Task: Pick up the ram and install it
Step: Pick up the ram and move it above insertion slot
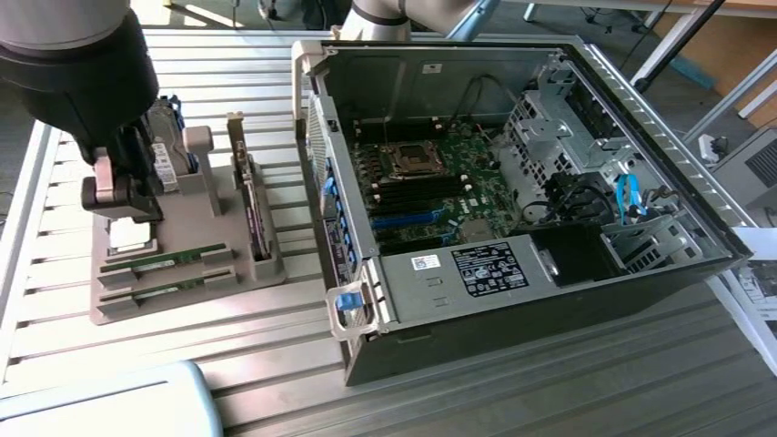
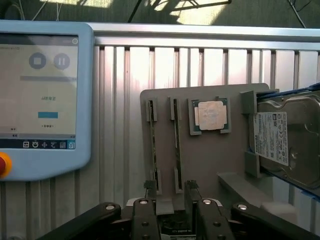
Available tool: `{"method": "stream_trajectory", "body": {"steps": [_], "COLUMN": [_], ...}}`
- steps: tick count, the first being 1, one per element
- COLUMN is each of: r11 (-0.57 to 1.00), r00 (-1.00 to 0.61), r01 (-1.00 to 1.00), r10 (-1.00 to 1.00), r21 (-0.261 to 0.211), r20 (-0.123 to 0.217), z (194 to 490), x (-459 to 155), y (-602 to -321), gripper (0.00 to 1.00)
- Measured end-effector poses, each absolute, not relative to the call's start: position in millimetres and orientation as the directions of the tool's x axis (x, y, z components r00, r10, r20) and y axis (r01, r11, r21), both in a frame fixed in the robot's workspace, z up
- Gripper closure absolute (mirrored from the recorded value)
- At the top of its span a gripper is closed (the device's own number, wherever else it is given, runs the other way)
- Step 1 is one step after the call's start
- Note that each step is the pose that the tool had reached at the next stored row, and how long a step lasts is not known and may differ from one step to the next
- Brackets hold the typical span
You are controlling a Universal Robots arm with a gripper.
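Note:
Two green ram sticks stand on edge in slots of a grey holder (image 1: 249,273), one (image 1: 162,264) just behind the other (image 1: 156,294). In the wrist view they are two thin strips (image 2: 153,145) (image 2: 176,142) on the holder (image 2: 210,160). My gripper (image 1: 122,202) hangs above the holder's far part, over the processor and beside the hard drive. It is open and holds nothing. In the wrist view the gripper (image 2: 170,187) has its dark fingertips (image 2: 149,187) near the ends of the two sticks, above them and apart from them.
The holder also carries a silver processor (image 2: 210,115), a hard drive (image 2: 287,137) and an upright expansion card (image 1: 249,205). An open computer case (image 1: 486,269) with its motherboard (image 1: 425,177) lies at the exterior view's right. A teach pendant (image 2: 40,100) rests on the slatted table.

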State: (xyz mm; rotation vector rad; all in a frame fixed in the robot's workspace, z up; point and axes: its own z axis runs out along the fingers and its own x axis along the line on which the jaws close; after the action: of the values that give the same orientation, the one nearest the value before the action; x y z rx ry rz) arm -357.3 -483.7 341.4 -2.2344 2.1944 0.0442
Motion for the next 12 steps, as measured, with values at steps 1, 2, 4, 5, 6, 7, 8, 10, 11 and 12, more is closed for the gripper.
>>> {"method": "stream_trajectory", "body": {"steps": [1,2,4,5,6,7,8,10,11,12], "r11": [-0.021,-0.024,-0.029,-0.031,-0.034,-0.037,-0.040,-0.046,-0.049,-0.052], "r00": [0.021,0.023,0.028,0.031,0.034,0.037,0.040,0.045,0.048,0.052], "r01": [-1.000,-1.000,-1.000,-0.999,-0.999,-0.999,-0.999,-0.999,-0.999,-0.999], "r10": [-0.999,-0.999,-0.999,-0.999,-0.999,-0.999,-0.999,-0.999,-0.998,-0.998], "r21": [0.013,0.013,0.013,0.013,0.013,0.013,0.013,0.013,0.013,0.013], "r20": [-0.027,-0.027,-0.027,-0.027,-0.027,-0.027,-0.027,-0.027,-0.027,-0.027], "z": [339.0,337.3,333.6,331.8,330.0,327.8,325.9,322.0,320.0,318.1], "x": [-357.3,-357.2,-357.3,-357.3,-357.3,-357.3,-357.3,-357.3,-357.3,-357.3], "y": [-483.7,-483.7,-483.7,-483.7,-483.7,-483.7,-483.7,-483.7,-483.7,-483.7], "gripper": [0.64,0.64,0.64,0.64,0.64,0.64,0.64,0.64,0.64,0.64]}}
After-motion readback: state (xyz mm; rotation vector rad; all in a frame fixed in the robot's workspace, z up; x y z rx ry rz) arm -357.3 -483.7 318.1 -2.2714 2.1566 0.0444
